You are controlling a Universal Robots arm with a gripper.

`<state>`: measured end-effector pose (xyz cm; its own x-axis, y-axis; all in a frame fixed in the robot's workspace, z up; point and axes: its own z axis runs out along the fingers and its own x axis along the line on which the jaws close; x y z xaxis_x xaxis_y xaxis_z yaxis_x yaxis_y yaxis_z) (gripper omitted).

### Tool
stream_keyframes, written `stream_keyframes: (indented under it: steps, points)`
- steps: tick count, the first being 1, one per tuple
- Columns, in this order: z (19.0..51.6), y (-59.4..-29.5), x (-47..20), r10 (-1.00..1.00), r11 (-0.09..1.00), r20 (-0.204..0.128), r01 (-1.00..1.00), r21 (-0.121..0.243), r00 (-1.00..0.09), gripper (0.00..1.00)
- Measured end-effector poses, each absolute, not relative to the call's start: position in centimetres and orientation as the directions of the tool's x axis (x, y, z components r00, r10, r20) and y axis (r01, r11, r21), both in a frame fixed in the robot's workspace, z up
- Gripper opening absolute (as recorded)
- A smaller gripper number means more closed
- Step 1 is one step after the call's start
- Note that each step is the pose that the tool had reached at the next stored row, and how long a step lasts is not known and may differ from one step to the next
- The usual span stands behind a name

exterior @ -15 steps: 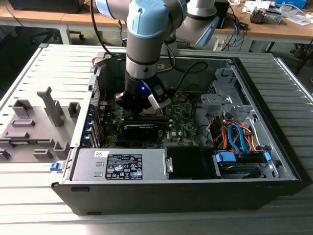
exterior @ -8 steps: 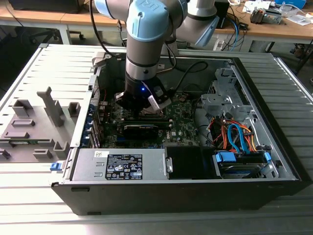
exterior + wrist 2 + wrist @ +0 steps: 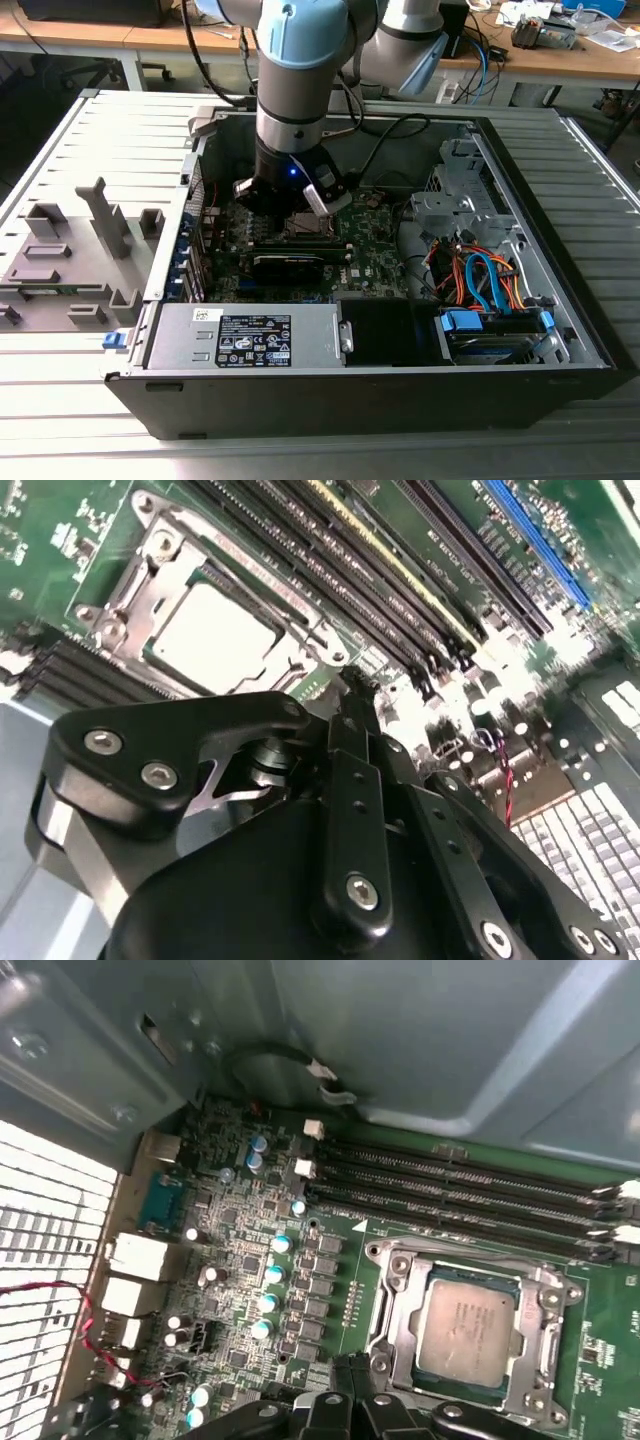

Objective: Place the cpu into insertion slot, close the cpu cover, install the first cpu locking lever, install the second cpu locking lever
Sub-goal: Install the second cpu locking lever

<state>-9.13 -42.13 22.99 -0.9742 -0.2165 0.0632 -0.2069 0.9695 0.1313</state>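
Note:
The cpu [image 3: 468, 1325] lies flat in the insertion slot [image 3: 470, 1255], its silvery face up; it also appears in the second wrist view [image 3: 213, 638]. The cpu cover [image 3: 398, 1305], a dull silver frame [image 3: 150, 580], lies down around the chip. I cannot tell how the locking levers stand. My gripper [image 3: 352, 1365] hovers just beside one edge of the socket, shut with nothing between its black fingers [image 3: 350, 770]. In the exterior view my gripper [image 3: 296, 205] reaches down into the open computer case, right over the socket area.
Long black memory slots [image 3: 460, 1195] run along one side of the socket. Small capacitors [image 3: 272, 1275] stand on another side. A power supply [image 3: 245, 335] and a drive bay with blue and orange cables [image 3: 480, 280] fill the case front. A grey fixture tray [image 3: 70, 260] sits at the exterior view's left.

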Motion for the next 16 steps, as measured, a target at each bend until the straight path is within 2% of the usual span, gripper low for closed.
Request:
stream_keyframes:
  steps: [12,13,16]
  points:
    - [30.0,-42.0,-9.1,-0.217,0.969,0.063,-0.208,0.131,-0.974,0.11]
    - [30.0,-42.0,-9.1,-0.217,0.97,0.065,-0.208,0.124,-0.974,0.11]
    - [30.1,-42.0,-9.1,-0.212,0.976,0.078,-0.207,0.067,-0.974,0.11]
